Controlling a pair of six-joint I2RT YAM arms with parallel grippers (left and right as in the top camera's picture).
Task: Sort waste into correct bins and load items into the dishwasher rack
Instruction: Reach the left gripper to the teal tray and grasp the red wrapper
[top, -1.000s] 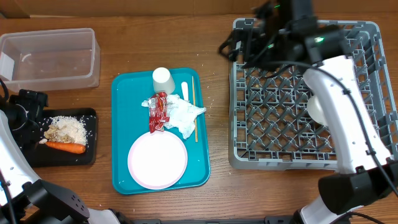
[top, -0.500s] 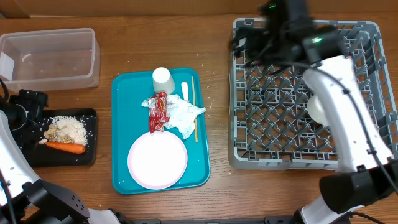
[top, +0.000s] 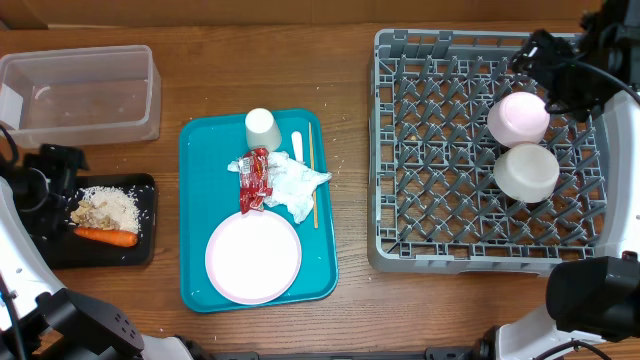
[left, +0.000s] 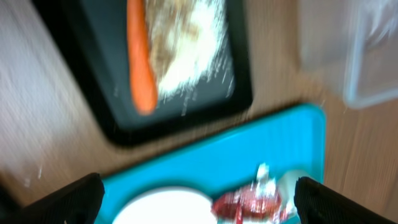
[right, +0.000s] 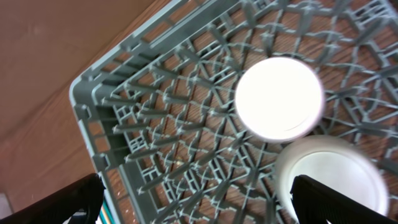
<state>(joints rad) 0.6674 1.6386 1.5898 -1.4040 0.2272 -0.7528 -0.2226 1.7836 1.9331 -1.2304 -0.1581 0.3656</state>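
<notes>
white cup sits at the far end of the teal tray, just by the red wrapper. it looks light, hard and slippery, so pinch it across its sides. left gripper and right gripper both have jaws wide apart, holding nothing

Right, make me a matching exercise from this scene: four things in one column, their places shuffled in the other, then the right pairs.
Things
1. orange carrot
2. small white cup
3. small white bowls
4. clear rectangular plastic tub

Places
A. on the teal serving tray
B. in the grey lattice dishwasher rack
C. directly on the wooden table
D. in the shallow black rectangular tray

Pairs: 1-D, 2-A, 3-B, 4-C
</notes>
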